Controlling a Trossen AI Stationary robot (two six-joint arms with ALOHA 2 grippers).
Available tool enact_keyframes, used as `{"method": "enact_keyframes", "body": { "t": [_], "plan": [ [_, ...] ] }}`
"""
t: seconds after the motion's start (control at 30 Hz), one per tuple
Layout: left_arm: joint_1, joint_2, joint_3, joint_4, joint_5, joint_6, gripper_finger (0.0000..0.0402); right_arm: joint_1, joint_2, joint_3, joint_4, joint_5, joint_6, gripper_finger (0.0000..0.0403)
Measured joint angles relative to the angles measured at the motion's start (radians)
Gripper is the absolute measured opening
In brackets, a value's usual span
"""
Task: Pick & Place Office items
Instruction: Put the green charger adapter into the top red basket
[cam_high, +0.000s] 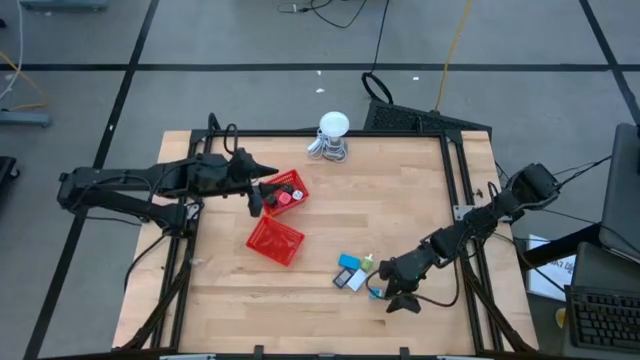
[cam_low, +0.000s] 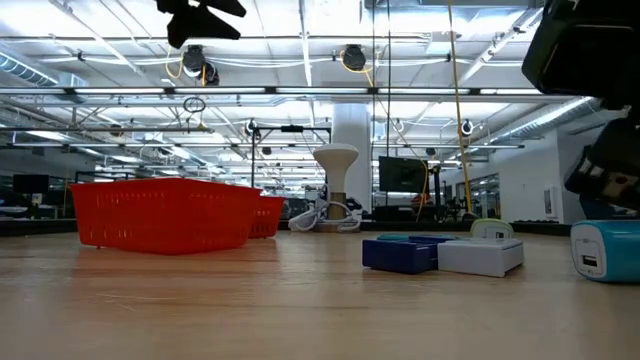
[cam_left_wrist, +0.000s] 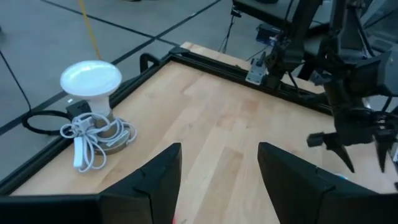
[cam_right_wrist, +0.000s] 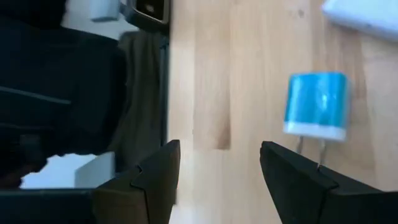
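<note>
Left gripper, jaws spread and empty, hangs over the far basket as if releasing, while right gripper, jaws spread, faces the blue plug near the table's front edge

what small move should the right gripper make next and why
Probably shift the right gripper sideways onto the light blue plug-in charger and close. Its fingers stand open with nothing between them, and the charger lies on the wooden table just off their line, prongs toward them.
</note>
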Motion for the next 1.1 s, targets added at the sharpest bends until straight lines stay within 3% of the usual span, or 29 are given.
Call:
{"method": "enact_keyframes", "body": {
  "t": [0.3, 0.43, 0.87, 1.1],
  "plan": [
    [0.039, 0.001, 0.000, -0.002, 0.000, 0.007, 0.0188, 0.012, 0.101, -0.017, 0.140, -0.003, 0.078, 0.0210],
    [0.052, 0.000, 0.000, -0.003, 0.000, 0.010, 0.0178, 0.013, 0.130, -0.017, 0.139, 0.010, 0.007, 0.0210],
    [0.045, 0.000, 0.000, -0.029, 0.004, 0.003, 0.0149, -0.137, 0.114, -0.017, 0.006, 0.382, -0.254, 0.0210],
    [0.046, 0.000, 0.000, -0.033, 0.004, 0.005, 0.0155, -0.202, 0.114, -0.017, 0.006, 0.424, -0.328, 0.0210]
  ]
}}
